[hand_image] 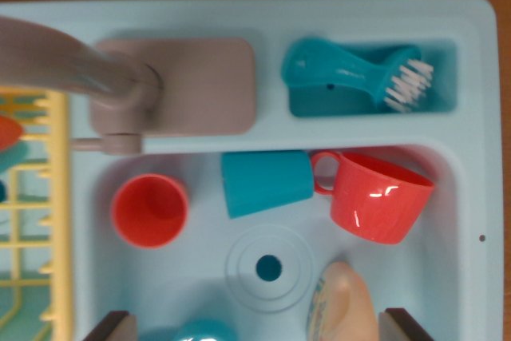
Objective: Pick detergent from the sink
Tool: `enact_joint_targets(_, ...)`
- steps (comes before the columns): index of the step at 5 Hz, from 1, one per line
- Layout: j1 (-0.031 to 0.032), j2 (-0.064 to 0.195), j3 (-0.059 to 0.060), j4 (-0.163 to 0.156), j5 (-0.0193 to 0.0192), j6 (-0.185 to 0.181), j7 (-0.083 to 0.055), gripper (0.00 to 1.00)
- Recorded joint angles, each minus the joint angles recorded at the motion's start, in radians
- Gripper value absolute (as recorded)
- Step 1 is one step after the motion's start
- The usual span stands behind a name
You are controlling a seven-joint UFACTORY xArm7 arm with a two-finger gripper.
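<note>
The detergent bottle (343, 307) is peach-coloured with a pale label and lies in the light-blue sink (455, 221) at the bottom of the wrist view, right of the drain (269, 267). Its lower part is cut off by the frame edge. My gripper (261, 327) is open above the basin. One dark fingertip (116, 327) shows at the bottom left and the other at the bottom right. The bottle lies between them, close to the right fingertip in the view, and I cannot tell whether it touches it.
A red cup (149, 210), a blue cup on its side (266, 182) and a red mug (375, 197) sit in the basin's far half. A teal rounded object (200, 331) peeks in at the bottom. A grey faucet (96, 69), a teal brush (359, 77) and a yellow rack (40, 213) surround it.
</note>
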Motion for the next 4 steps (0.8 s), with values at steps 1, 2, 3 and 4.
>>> enact_joint_targets(1, -0.0082, 0.005, -0.007, -0.042, -0.0017, -0.047, -0.011, 0.00)
enact_joint_targets(2, -0.0082, 0.005, -0.007, -0.042, -0.0017, -0.047, -0.011, 0.00)
enact_joint_targets(3, -0.0166, 0.009, -0.013, -0.085, -0.0035, -0.094, -0.023, 0.00)
enact_joint_targets(4, -0.0166, 0.009, -0.013, -0.085, -0.0035, -0.094, -0.023, 0.00)
